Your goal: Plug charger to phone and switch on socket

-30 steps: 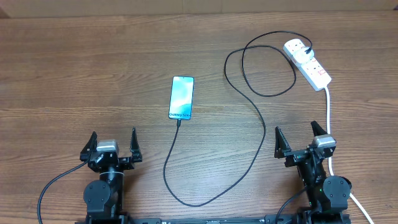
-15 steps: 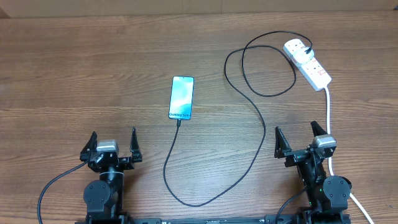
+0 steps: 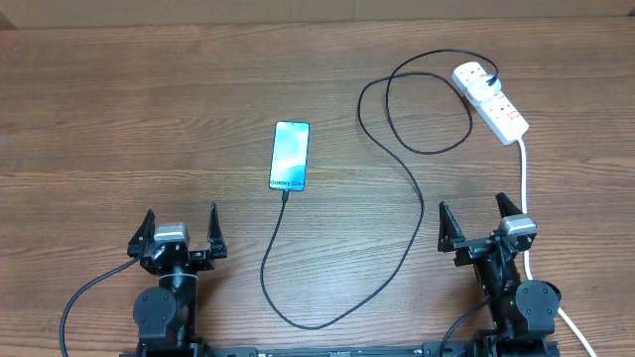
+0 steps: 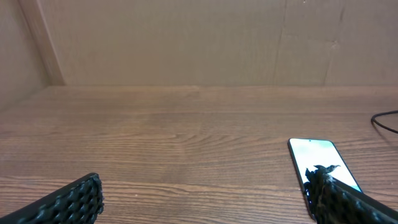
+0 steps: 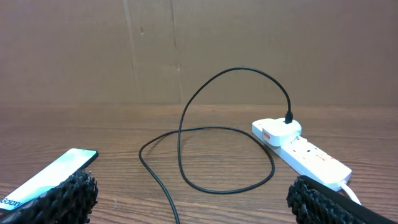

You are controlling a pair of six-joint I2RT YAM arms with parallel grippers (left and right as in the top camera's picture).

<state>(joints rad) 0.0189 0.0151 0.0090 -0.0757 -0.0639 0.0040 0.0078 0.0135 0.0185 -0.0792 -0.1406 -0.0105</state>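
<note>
surface [image 3: 119,99] of brown wood holds one black charger [image 3: 417,198] looping from one white socket [image 3: 493,102] at far right to the near end of one phone [image 3: 290,156], screen-up near centre. two arms sit at the near edge, left fingers [image 3: 212,236] and right fingers [image 3: 444,226] spread wide, empty.

Overhead: looking straight down from high above, taking in the whole tabletop [image 3: 149,99].
Left wrist: sitting low, facing forward, sharing the phone [image 4: 314,155] with overhead.
Right wrist: sitting low, facing forward, sharing phone, charger [image 5: 236,69] and socket [image 5: 305,152] with overhead.
</note>
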